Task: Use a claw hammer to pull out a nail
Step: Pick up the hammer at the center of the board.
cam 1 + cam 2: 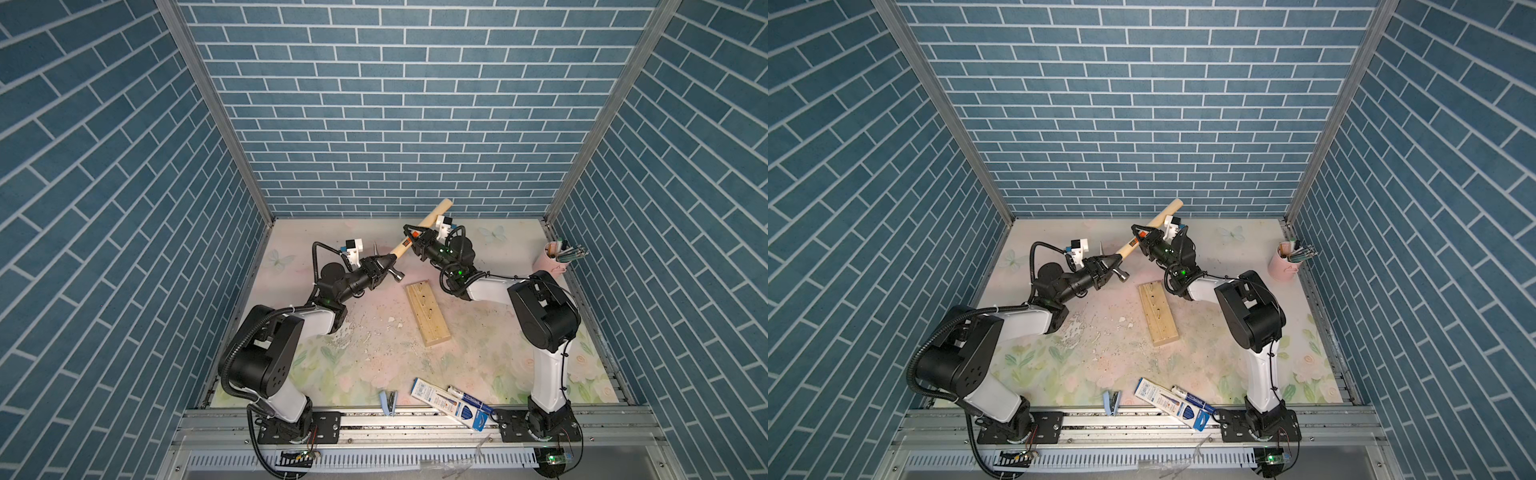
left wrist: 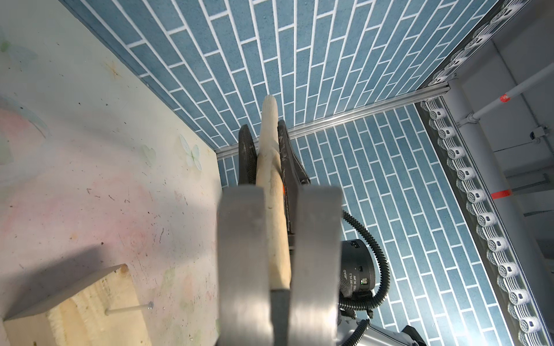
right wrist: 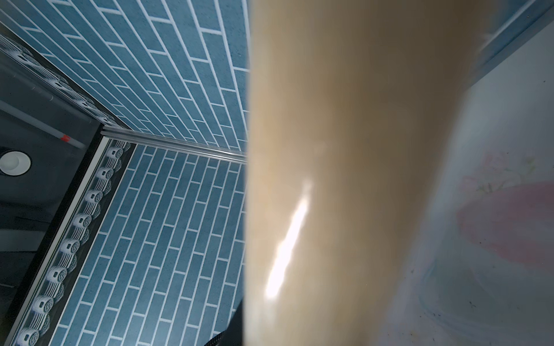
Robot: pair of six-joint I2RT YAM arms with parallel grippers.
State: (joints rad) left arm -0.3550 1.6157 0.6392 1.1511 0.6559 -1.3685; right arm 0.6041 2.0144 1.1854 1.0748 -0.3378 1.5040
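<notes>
Airborne, tilted claw hammer (image 1: 1128,250): left hand (image 1: 1113,262) clamps near head, right hand (image 1: 1142,233) mid-handle.

This is a robotics lab test cell, not a real room. Its blue brick walls (image 1: 415,104) are printed panels held in bare aluminium posts (image 1: 215,104), and the worktop (image 1: 478,357) is a scuffed floral-print sheet. Black arm base plates (image 1: 328,428) are bolted to an aluminium rail (image 1: 395,428) along the worktop's near edge, with a slotted cable duct (image 1: 374,459) and a lit circuit board (image 1: 552,458) beneath. Beyond the panels, a wrist view shows grey building pipes (image 2: 485,161).
</notes>
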